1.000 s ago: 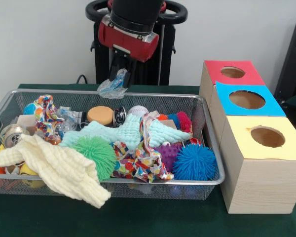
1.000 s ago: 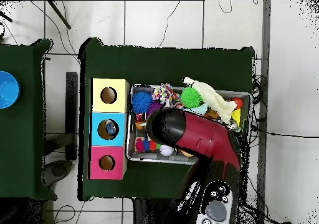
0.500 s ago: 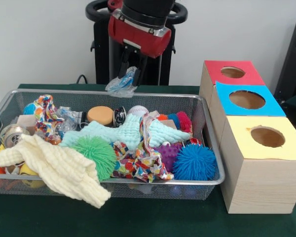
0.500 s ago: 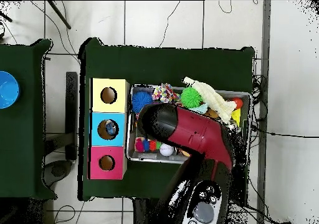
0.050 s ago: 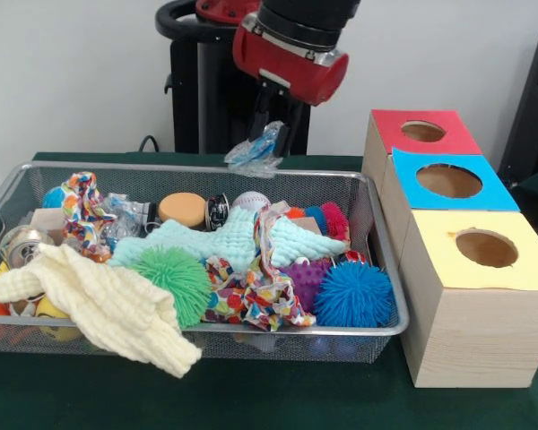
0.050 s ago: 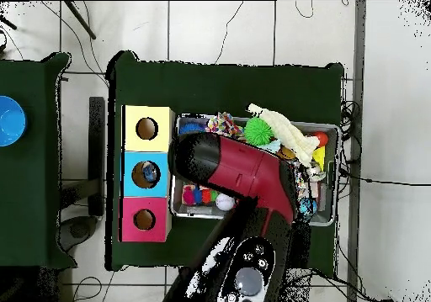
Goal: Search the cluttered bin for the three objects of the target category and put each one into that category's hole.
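Front: your gripper [image 5: 271,134] grips a crumpled clear-blue plastic wrapper [image 5: 256,153], raised over the wire bin's [image 5: 377,260] far rim, left of the red box [image 5: 412,134] | Overhead: arm [image 6: 240,171] covers the bin's left end beside the blue box [image 6: 146,174]; wrapper hidden.

A blue bowl [image 6: 10,120] sits on a separate green table [image 6: 34,231], with cables [image 6: 252,29] trailing across the tiled floor [image 6: 387,105].
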Controlling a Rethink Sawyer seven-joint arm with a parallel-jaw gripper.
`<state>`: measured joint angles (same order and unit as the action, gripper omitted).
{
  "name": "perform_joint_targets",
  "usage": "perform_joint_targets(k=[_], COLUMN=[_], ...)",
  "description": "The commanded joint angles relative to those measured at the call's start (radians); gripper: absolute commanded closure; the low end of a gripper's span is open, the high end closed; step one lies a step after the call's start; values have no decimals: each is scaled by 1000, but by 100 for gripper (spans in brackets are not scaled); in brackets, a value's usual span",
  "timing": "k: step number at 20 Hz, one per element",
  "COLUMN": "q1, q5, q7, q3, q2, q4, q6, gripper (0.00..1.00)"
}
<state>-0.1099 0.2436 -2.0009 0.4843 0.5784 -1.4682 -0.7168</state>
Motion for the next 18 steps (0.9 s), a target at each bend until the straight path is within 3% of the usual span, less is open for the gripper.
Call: perform_joint_targets(k=[1, 18], q1=[-24, -106], q5=[70, 119], q7=[-338, -480], q3=[-35, -19], q2=[-57, -59], q4=[22, 10], q6=[-98, -137], gripper=[100, 100])
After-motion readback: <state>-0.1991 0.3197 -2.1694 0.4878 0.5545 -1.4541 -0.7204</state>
